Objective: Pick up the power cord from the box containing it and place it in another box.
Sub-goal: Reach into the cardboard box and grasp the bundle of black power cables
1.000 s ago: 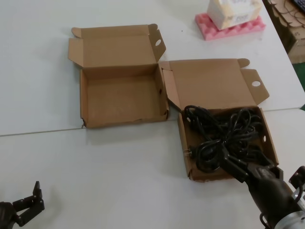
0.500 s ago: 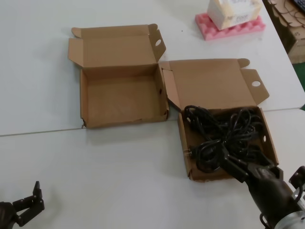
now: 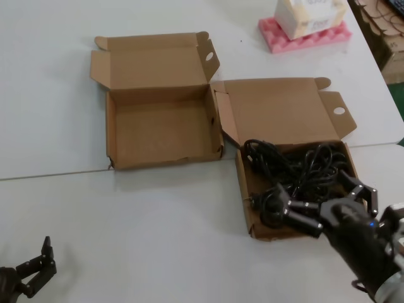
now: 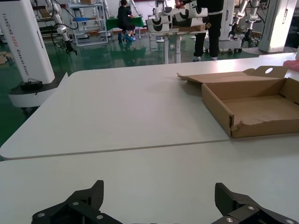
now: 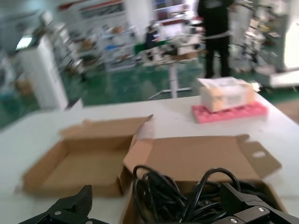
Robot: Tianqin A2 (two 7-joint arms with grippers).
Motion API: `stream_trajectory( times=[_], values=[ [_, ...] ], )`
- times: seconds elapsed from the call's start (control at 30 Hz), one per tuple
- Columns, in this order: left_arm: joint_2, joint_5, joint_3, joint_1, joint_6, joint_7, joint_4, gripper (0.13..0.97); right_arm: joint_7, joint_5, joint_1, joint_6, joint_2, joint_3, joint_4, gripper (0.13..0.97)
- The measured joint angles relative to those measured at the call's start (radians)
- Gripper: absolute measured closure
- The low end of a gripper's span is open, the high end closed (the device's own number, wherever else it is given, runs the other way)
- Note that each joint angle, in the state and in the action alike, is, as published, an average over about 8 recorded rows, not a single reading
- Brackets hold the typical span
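Note:
A tangle of black power cords fills the right cardboard box, whose raised lid shows both side flaps. I cannot single out one cord or a plug. My right gripper is open wide, hovering over the near part of the tangle and holding nothing. In the right wrist view the cords lie between its spread fingers. The empty box with the ragged front wall stands to the left, touching the full box's lid; it also shows in the left wrist view. My left gripper is parked, open, at the near left.
A pink foam tray with a white box on it stands at the far right of the table. Stacked cardboard lies beyond the right edge. A seam crosses the white table.
My right gripper has risen over the cords, still open wide; before, it was low at the front of the tangle. The left gripper barely moved.

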Motion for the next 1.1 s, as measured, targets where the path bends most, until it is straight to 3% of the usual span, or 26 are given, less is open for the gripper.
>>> stream_trajectory(
  times=[0.3,0.47,0.57,0.8,1.1],
  values=[
    [0.000,0.000,0.000,0.000,0.000,0.000,0.000,0.306,0.000,-0.315,0.027,0.144,0.262,-0.218,0.009,0.129],
    [0.000,0.000,0.000,0.000,0.000,0.000,0.000,0.415,0.000,-0.436,0.062,0.200,0.348,-0.324,-0.013,0.129],
    [0.000,0.000,0.000,0.000,0.000,0.000,0.000,0.459,0.000,-0.485,0.092,0.217,0.370,-0.382,-0.038,0.129],
    [0.000,0.000,0.000,0.000,0.000,0.000,0.000,0.645,0.000,-0.568,0.177,0.255,0.361,-0.493,-0.126,0.135],
    [0.000,0.000,0.000,0.000,0.000,0.000,0.000,0.805,0.000,-0.621,0.244,0.294,0.315,-0.531,-0.219,0.189]
  ],
)
